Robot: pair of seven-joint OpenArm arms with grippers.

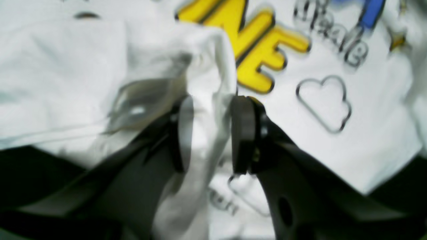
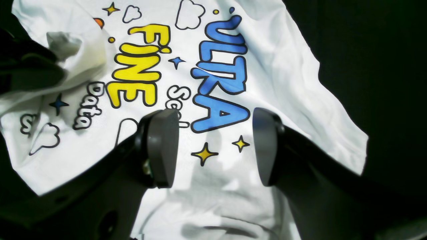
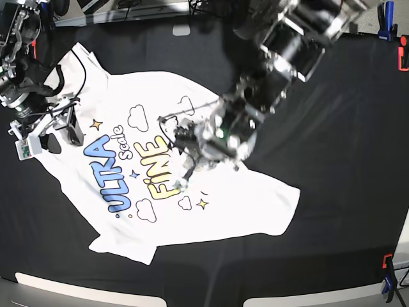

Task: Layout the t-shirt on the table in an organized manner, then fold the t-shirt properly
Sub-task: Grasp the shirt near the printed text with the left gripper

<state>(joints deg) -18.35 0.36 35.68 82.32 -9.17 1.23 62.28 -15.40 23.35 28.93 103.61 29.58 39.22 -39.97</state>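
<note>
The white t-shirt (image 3: 243,204) lies print side up on the table (image 3: 332,160), spread out slantwise with wrinkles. Blue and yellow lettering shows in the right wrist view on the t-shirt (image 2: 283,83). My left gripper (image 1: 211,133) is low over the shirt's middle, its jaws parted, with a raised fold of the t-shirt (image 1: 367,133) standing between the pads. In the base view the left gripper (image 3: 182,147) is by the yellow letters. My right gripper (image 2: 213,146) hovers open above the print with nothing between its fingers; the right gripper (image 3: 57,131) is at the shirt's left edge.
Black cloth (image 2: 383,66) covers the table all round the shirt. An orange clamp (image 3: 403,57) and a blue clamp (image 3: 383,13) sit at the far right edge. Another clamp (image 3: 385,275) is at the near right corner.
</note>
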